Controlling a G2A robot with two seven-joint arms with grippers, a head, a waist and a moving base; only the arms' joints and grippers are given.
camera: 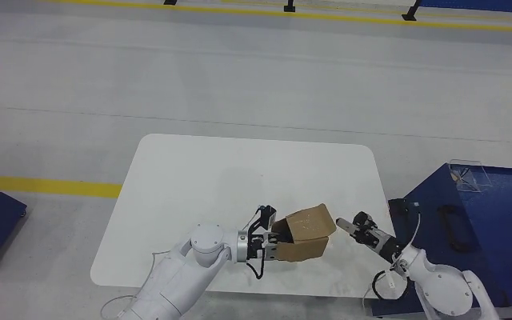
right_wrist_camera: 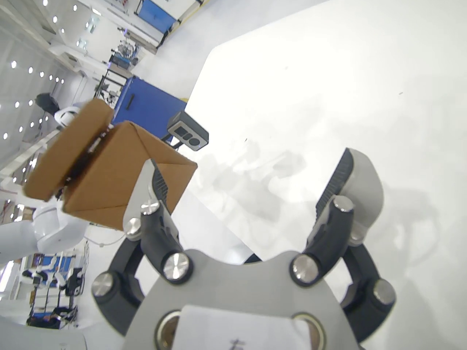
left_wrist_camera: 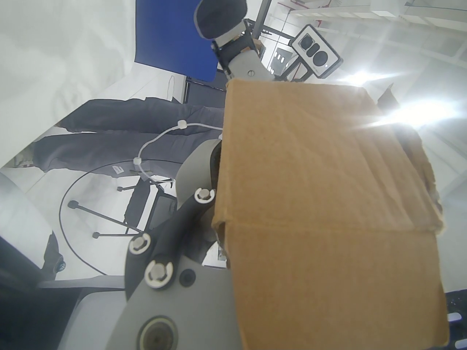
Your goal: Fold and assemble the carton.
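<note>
A brown cardboard carton (camera: 308, 234) is held above the front of the white table (camera: 240, 176), partly folded, with one flap lying over the top. My left gripper (camera: 272, 234) is shut on the carton's left wall. In the left wrist view the carton (left_wrist_camera: 328, 198) covers one finger, and the black pad (left_wrist_camera: 220, 10) of a right gripper finger sticks out past it. My right gripper (camera: 349, 225) is open a short way right of the carton, without touching it. In the right wrist view this gripper (right_wrist_camera: 250, 158) holds nothing, and the carton (right_wrist_camera: 109, 172) hangs beyond one finger.
A blue cabinet (camera: 464, 220) stands right of the table, close to the right arm, with a clear plastic holder (camera: 469, 174) on it. The table's back and left parts are bare white surface. A yellow floor line (camera: 56, 186) runs on the left.
</note>
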